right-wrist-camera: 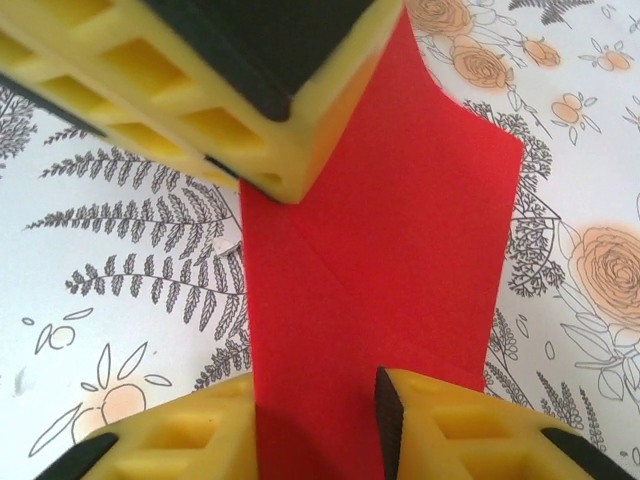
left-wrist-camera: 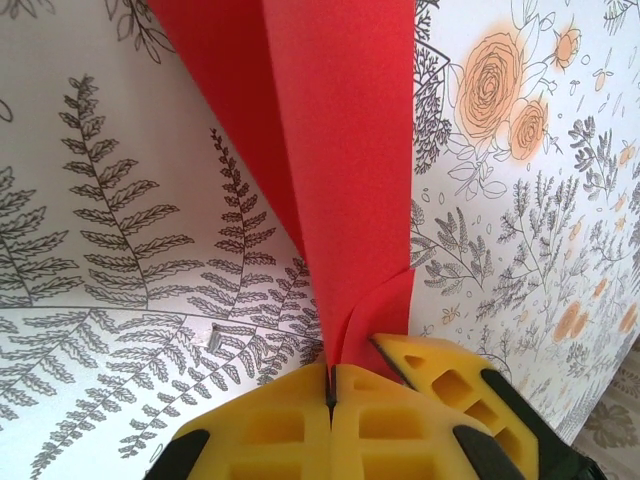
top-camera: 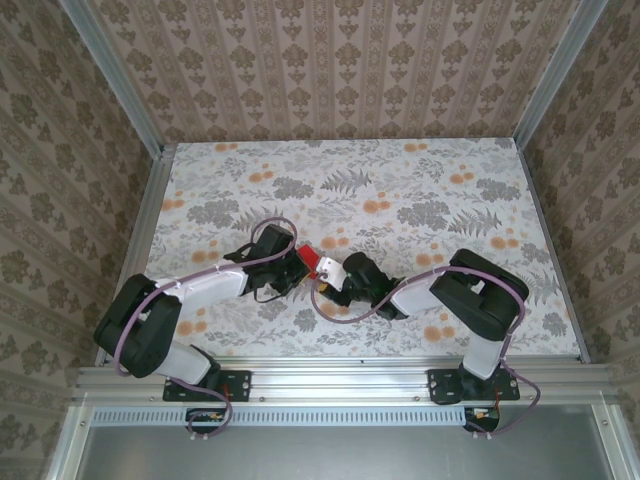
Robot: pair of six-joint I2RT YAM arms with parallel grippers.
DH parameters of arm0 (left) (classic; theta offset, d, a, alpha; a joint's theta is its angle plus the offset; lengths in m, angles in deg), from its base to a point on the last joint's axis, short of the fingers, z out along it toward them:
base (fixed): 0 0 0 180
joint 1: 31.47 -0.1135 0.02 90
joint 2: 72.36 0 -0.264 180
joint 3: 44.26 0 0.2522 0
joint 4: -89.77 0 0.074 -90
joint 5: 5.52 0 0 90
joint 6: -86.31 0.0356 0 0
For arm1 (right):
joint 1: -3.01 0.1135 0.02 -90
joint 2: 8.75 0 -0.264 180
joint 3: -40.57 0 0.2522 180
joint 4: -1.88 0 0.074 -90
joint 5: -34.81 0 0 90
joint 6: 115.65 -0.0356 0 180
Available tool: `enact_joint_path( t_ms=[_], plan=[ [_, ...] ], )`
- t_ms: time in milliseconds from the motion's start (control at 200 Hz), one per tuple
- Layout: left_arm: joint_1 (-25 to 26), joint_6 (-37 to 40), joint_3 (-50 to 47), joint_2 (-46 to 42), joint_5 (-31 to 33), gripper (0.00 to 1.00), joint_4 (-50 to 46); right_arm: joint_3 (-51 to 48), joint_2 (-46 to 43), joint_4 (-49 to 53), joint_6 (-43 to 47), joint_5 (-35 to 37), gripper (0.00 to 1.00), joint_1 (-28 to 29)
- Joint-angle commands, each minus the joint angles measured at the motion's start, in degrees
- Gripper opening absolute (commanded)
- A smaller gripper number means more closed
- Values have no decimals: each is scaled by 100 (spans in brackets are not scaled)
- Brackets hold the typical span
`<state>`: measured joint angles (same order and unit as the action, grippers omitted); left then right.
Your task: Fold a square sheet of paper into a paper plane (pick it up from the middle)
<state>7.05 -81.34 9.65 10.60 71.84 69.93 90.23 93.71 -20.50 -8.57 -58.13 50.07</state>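
Meeting just left of centre of the surface, toward its near edge, the two arms have the paper btwn their tips. L pincer comes in from the left side, R pincer from the right. The red paper shows as a small patch in the gap.

L wrist view: the L pincer's jaws are pressed fully together, yellow fingers flush, w/ a thin edge of the paper caught in the seam. From there the paper runs up as a long folded strip w/ a sharp ridge down its length. Its layers splay a little at the grip, and a small flap curls out to the right at the base. One yellow finger of the R pincer sits just beside that flap; touching or not, can't tell.

R wrist view: the R pincer's jaws stand apart at a fairly narrow gap, w/ the flat face of the paper across it. One finger lines up w/ the paper's left edge and the other overlaps the paper. Can't tell whether the pads press on it. The paper shows a diagonal crease and a stepped right edge near the top. A finger of the L pincer comes in from top left over the paper's upper part.

Whether the paper touches the surface: can't tell.
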Motion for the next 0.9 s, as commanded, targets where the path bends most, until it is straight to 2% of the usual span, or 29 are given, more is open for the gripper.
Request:
enact_joint_path(
  t_ms=[0,140,310,450,580,680,785,895],
  plan=[
    [-53,-137,73,-126,-56,0,-193,-57,29,-214,18,-32,26,33],
    [-100,-80,79,-138,-45,1,-225,-55,31,-118,-77,-255,18,35],
    [-174,183,141,-173,39,8,-411,17,33,114,-238,-498,16,22],
    [-243,734,273,-252,337,27,-818,199,54,546,-467,-767,13,-12],
    [-322,1407,193,-470,600,53,-789,445,118,1012,-868,-1150,10,-163],
    [-369,2004,100,-743,796,68,-674,646,181,1374,-1220,-1422,10,-283],
    [-428,2543,26,-1006,959,76,-689,895,294,1745,-1589,-1649,10,-392],
    [-505,2845,-176,-1287,1062,79,-589,1201,447,2088,-2051,-1923,10,-498]
  ],
)
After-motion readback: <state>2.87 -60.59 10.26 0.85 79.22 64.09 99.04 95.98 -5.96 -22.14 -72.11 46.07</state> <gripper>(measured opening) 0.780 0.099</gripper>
